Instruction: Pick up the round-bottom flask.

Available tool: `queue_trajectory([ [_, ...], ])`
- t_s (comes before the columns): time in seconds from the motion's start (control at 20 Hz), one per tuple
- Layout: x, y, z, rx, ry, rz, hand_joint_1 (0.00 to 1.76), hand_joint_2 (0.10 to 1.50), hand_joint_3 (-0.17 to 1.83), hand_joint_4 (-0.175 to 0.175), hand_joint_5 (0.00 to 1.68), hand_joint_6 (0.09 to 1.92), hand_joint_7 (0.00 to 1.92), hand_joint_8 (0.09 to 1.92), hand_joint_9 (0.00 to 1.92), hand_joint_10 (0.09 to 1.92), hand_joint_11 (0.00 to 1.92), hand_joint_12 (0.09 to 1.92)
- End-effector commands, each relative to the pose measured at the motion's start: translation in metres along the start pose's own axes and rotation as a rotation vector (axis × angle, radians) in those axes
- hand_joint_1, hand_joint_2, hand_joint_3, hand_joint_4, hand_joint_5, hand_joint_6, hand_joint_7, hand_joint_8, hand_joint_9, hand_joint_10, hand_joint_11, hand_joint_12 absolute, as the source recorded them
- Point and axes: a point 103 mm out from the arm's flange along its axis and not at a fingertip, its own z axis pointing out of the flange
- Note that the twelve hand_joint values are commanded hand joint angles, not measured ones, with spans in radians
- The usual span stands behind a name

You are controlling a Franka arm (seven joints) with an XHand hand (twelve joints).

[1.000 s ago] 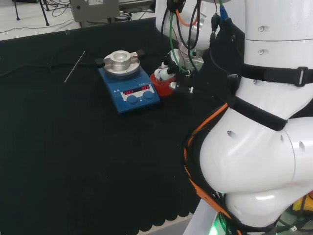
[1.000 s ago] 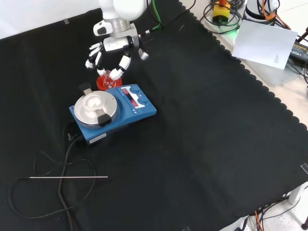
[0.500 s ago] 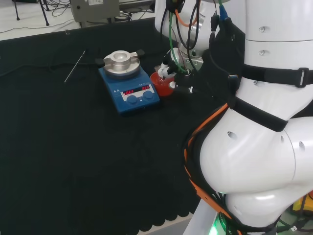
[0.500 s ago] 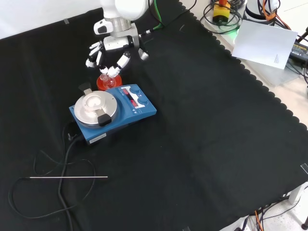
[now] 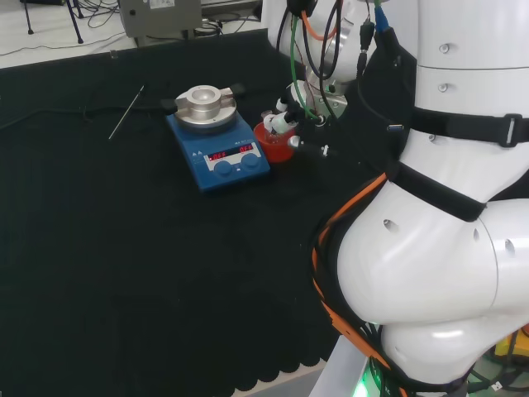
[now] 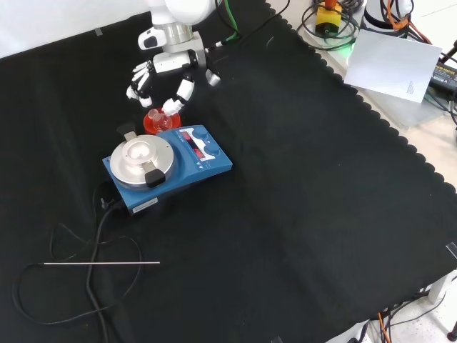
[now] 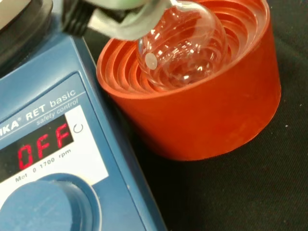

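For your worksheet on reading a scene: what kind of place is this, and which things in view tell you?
Most likely a chemistry lab bench set up for robot trials: a blue stirrer plate, a clear round-bottom flask sitting in a red ribbed stand, and black cloth over the bench.

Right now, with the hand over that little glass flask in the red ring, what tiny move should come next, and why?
Probably opening the fingers wider, clear of the flask's neck. In the wrist view the flask sits in the red stand, its bulb still down among the ribs. In the front view the hand is right above it with fingers curled toward the neck. The stirrer stands close beside, so sideways motion looks risky.
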Motion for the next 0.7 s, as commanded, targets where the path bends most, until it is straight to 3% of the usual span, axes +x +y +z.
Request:
queue_trajectory([
  [0.05, 0.003, 0.002, 0.007, 0.022, -0.005, -0.006, 0.88, 0.61, 0.58, -0.055, 0.49, 0.77, 0.28, 0.62, 0.48, 0.66, 0.14, 1.33],
  [0.35, 0.007, 0.003, 0.014, 0.024, -0.004, -0.01, 0.87, 0.6, 0.58, -0.056, 0.44, 0.71, 0.26, 0.62, 0.47, 0.67, 0.13, 1.34],
  [0.7, 0.012, 0.007, 0.021, -0.002, 0.001, -0.014, 0.87, 0.63, 0.59, -0.033, 0.63, 0.76, 0.29, 0.64, 0.48, 0.68, 0.14, 1.34],
])
